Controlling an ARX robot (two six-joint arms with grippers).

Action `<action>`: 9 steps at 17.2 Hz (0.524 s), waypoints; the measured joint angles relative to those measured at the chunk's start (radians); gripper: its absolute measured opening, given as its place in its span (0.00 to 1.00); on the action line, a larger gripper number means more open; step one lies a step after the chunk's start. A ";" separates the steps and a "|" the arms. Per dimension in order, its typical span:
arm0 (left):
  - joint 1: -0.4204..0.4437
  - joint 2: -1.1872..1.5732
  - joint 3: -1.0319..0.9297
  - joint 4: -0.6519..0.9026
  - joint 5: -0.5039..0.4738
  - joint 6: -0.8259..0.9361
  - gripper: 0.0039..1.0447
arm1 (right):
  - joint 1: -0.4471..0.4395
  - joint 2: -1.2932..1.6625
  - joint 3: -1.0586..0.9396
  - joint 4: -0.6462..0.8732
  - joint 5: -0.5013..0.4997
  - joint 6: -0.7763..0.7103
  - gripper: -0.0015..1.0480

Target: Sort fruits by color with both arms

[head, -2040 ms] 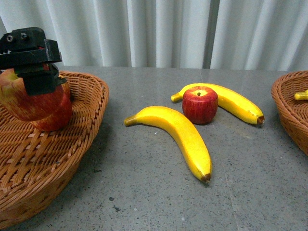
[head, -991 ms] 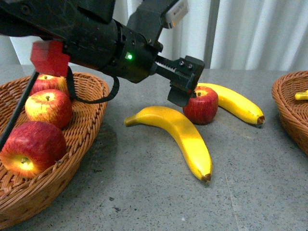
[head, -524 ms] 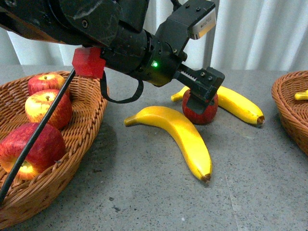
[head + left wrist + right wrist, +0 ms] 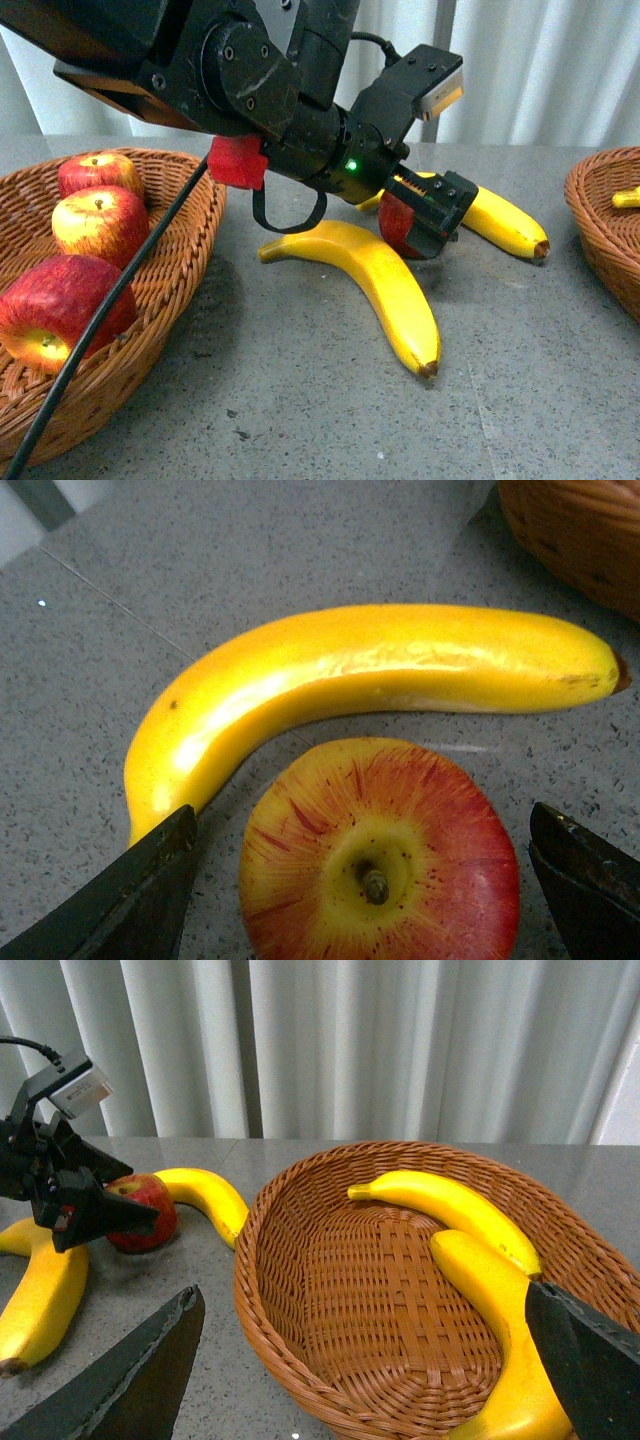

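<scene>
Since half a second ago the left gripper [image 4: 428, 214] has sunk around the apple [image 4: 396, 226] on the table [image 4: 300, 400] beside the far banana [image 4: 505, 225], jaws wide apart, holding nothing. Glossy, rigid, probably slippery: pinch across its widest middle

The apple [image 4: 393, 221] sits between the near banana [image 4: 390, 285] and the far banana [image 4: 500, 218].
</scene>
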 joint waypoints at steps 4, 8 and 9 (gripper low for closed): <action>0.002 0.047 0.032 -0.007 0.008 -0.002 0.94 | 0.000 0.000 0.000 0.000 0.000 0.000 0.94; 0.002 0.051 0.036 0.002 0.015 -0.008 0.67 | 0.000 0.000 0.000 0.000 0.000 0.000 0.94; 0.002 0.006 -0.002 0.057 -0.024 -0.034 0.65 | 0.000 0.000 0.000 0.000 0.000 0.000 0.94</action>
